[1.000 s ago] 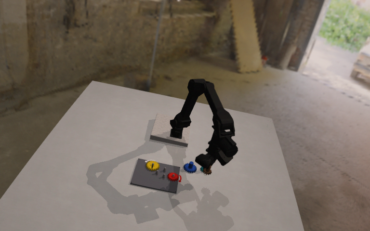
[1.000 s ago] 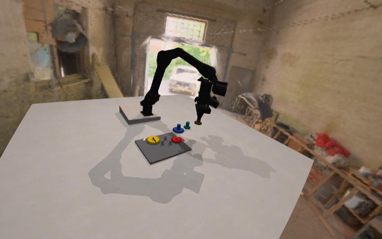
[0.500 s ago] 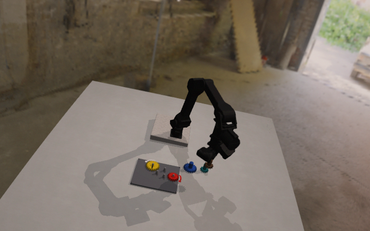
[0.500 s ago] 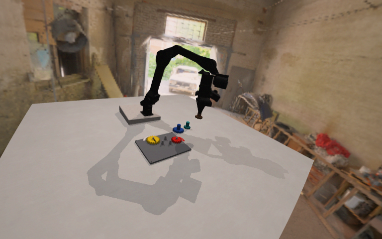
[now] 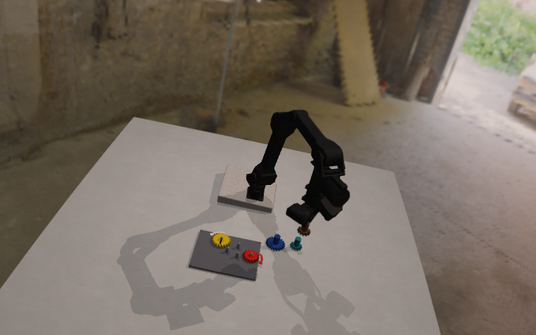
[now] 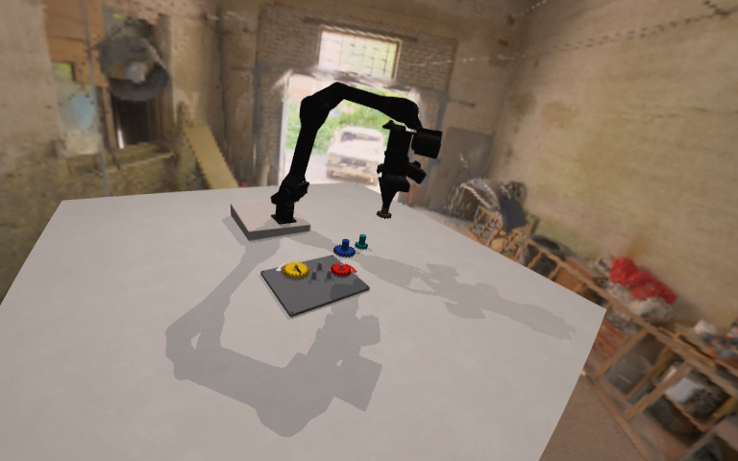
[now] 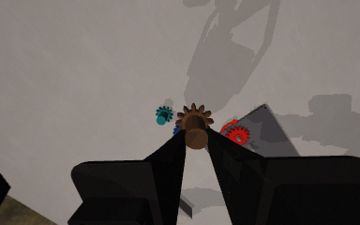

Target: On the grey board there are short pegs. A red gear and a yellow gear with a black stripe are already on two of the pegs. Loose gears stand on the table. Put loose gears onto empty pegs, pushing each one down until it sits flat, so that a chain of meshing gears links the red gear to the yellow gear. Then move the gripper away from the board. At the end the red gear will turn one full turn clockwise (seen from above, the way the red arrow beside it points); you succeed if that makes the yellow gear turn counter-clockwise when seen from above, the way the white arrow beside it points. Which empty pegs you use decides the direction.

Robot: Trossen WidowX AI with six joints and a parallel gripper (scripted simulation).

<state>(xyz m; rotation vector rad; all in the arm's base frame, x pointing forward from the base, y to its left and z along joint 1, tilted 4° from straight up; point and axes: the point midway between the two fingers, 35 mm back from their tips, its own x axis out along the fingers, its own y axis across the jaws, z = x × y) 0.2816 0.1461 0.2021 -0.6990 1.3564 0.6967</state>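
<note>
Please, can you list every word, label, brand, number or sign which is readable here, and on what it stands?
No words, brands or numbers can be read.
Sign: a curved red arrow beside the red gear.
Sign: a white arrow beside the yellow gear, partly hidden.

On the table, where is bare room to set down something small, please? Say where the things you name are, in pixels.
Bare patches: left of the board [image 5: 205, 256] [image 6: 293, 296], and between the base slab [image 5: 245, 204] [image 6: 280, 232] and board, though shadowed. Crowded: right of the board, where blue gear [image 5: 275, 243] [image 6: 343, 250] and teal gear [image 5: 296, 246] [image 6: 361, 245] stand below the claw [image 5: 304, 224] [image 6: 384, 208] [image 7: 196, 133].
</note>
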